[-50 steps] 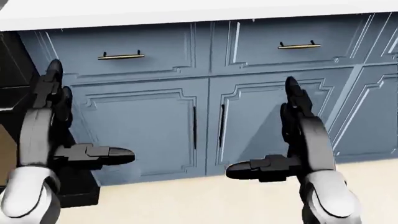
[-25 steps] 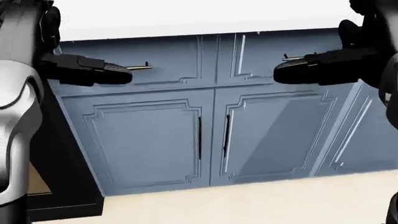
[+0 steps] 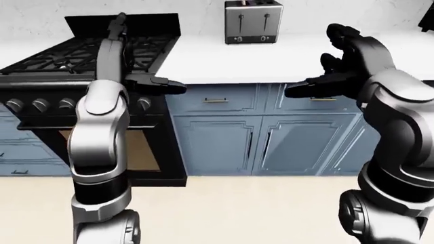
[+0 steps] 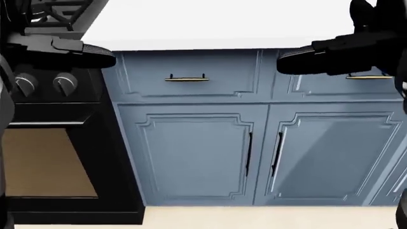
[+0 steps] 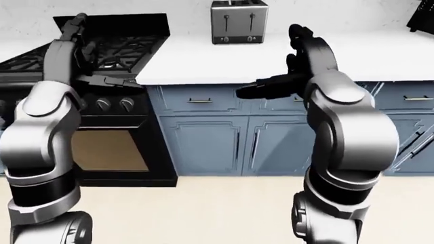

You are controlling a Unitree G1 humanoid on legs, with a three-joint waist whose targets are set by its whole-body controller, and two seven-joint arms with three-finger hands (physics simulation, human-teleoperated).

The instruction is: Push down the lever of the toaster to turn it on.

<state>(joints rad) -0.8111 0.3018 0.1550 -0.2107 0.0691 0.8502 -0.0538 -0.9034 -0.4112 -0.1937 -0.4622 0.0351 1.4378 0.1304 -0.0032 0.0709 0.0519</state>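
Both hands hold their 3 fingers spread and empty: the right hand (image 3: 339, 61), the left hand (image 3: 132, 66). The toaster (image 3: 253, 21) stands well beyond the right fingertips on the white counter (image 3: 271, 58), its 2 levers up. This looks like the approach step; next, step closer and reach a finger over 1 lever.

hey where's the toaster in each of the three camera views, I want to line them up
Left-eye view: toaster at top centre, standing on the white counter against the wall.
Right-eye view: toaster at top centre, slightly right of the middle, on the same counter.
Head view: not in it; this view looks down at the cabinets.
Shared landmark: the brass drawer handle, right of the black stove, seen in all three.
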